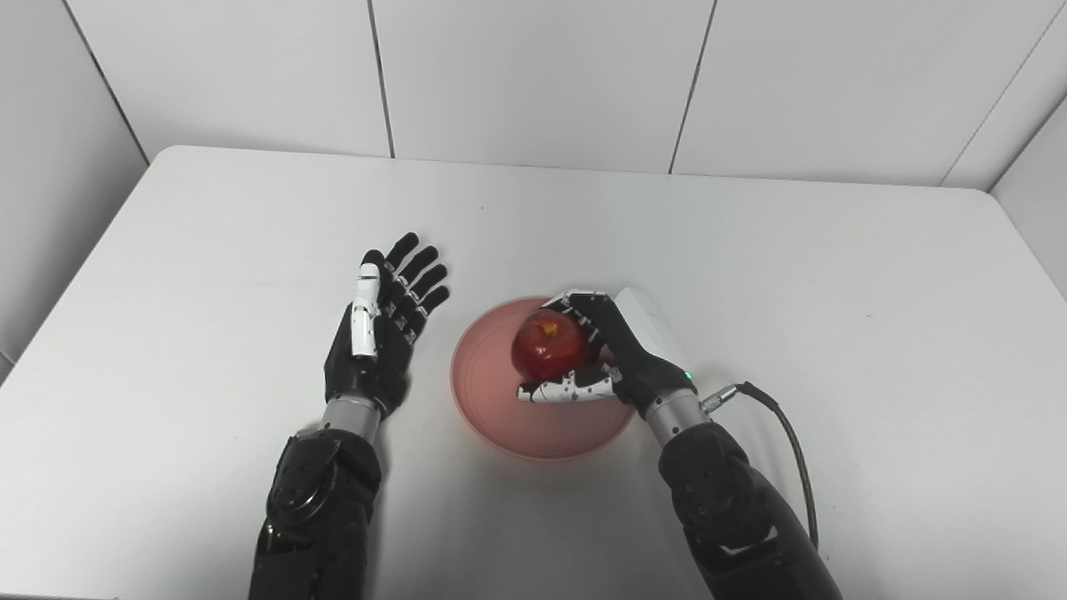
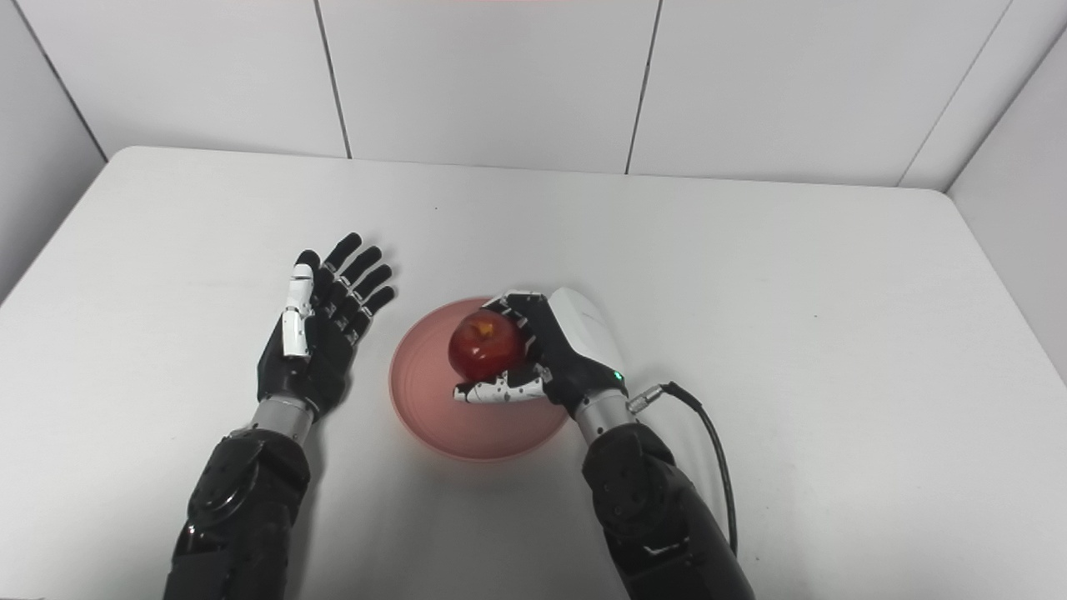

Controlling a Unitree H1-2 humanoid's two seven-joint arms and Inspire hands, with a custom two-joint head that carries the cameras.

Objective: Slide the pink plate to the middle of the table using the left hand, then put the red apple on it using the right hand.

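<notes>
Pink plate (image 1: 500,408) sits mid-tabletop (image 1: 834,333). Right hand (image 1: 613,354) wraps the red apple (image 1: 546,346) over it; contact unclear. Left hand (image 1: 379,329) idle, fingers spread, empty. Risk: an early release could roll the apple off the shallow rim.

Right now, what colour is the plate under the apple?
Pink: the plate under the red apple, which the right hand holds. Left eye view shows it best.
</notes>
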